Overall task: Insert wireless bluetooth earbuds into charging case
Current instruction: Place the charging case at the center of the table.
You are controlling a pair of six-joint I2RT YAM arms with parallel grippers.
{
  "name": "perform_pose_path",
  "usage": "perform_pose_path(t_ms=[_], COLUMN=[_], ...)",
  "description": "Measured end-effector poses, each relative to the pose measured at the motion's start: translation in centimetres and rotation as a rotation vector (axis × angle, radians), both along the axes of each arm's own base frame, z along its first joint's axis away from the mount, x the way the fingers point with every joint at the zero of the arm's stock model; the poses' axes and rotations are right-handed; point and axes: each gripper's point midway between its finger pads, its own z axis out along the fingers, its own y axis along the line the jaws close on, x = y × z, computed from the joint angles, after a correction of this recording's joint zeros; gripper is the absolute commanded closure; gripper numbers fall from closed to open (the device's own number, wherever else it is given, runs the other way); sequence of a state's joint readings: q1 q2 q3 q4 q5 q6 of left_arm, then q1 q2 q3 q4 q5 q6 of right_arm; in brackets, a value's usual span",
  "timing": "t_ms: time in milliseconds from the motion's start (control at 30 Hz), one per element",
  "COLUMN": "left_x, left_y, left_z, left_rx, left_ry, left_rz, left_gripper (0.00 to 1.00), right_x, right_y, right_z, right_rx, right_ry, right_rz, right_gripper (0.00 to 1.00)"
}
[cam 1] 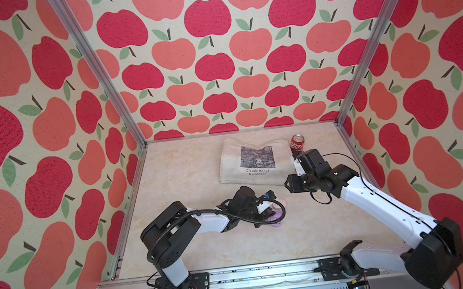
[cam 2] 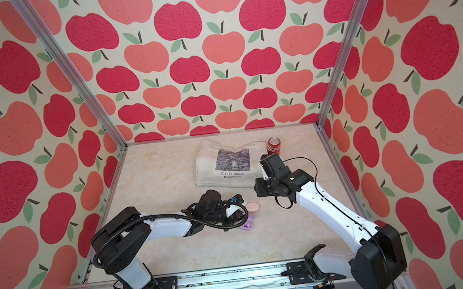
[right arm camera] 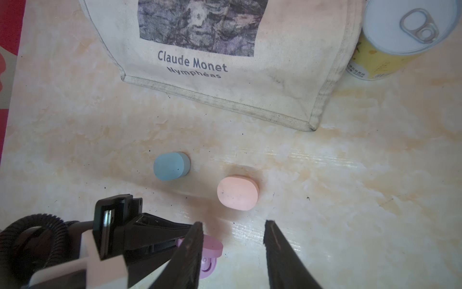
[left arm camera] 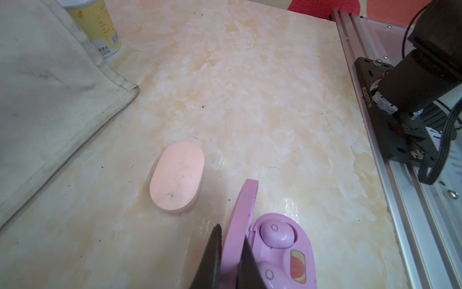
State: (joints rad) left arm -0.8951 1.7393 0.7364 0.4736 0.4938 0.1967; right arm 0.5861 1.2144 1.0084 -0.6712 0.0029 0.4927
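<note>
Pinching upright lid point(left arm camera: 243, 207) of lilac case point(left arm camera: 282, 254), left jaws shut on it, probably to steady it open; both lilac buds point(left arm camera: 273, 235) seated inside. Right jaws partly open, empty, hovering near closed pink case point(right arm camera: 237, 191) and blue case point(right arm camera: 171, 166).

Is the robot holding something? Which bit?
Yes: the left gripper, jaws shut, pinches the lilac case by its raised lid. The right gripper holds nothing.
</note>
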Motion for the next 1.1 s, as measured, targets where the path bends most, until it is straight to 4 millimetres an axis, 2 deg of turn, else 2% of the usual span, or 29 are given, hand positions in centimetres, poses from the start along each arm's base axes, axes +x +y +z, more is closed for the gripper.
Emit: perform_pose_path(t_ms=[200, 467, 667, 800, 867, 933, 1033, 1100], left_x=[0.8, 1.1, 1.4, 1.9, 2.1, 2.5, 3.9, 5.1], left_y=[-0.8, -1.0, -0.9, -0.5, 0.3, 1.3, 3.7, 6.5], left_z=[-0.9, -1.3, -1.3, -0.7, 0.9, 4.1, 11.1, 16.0], left_rx=[0.005, 0.006, 0.008, 0.002, -0.016, -0.065, -0.182, -0.270], left_ry=[0.020, 0.030, 0.029, 0.016, -0.008, -0.057, -0.148, -0.203], left_rz=[0.017, 0.034, 0.055, 0.095, 0.131, 0.174, 0.272, 0.360], left_gripper=[0.93, 0.71, 0.59, 0.49, 0.42, 0.35, 0.26, 0.23], right_x=[-0.2, -0.8, -1.2, -1.1, -0.9, -0.7, -0.5, -0.3], right_y=[-0.1, -0.4, -0.7, -0.4, -0.1, 0.3, 1.0, 1.6], right_z=[-0.4, -1.8, -3.2, -3.7, -4.1, -4.8, -6.7, -8.0], right_rx=[-0.006, -0.021, -0.034, -0.033, -0.031, -0.038, -0.069, -0.094], right_ry=[0.009, 0.037, 0.059, 0.073, 0.077, 0.089, 0.141, 0.177], right_rz=[0.000, 0.002, 0.002, 0.010, 0.021, 0.040, 0.082, 0.115], right_gripper=[0.55, 0.53, 0.53, 0.53, 0.53, 0.53, 0.53, 0.53])
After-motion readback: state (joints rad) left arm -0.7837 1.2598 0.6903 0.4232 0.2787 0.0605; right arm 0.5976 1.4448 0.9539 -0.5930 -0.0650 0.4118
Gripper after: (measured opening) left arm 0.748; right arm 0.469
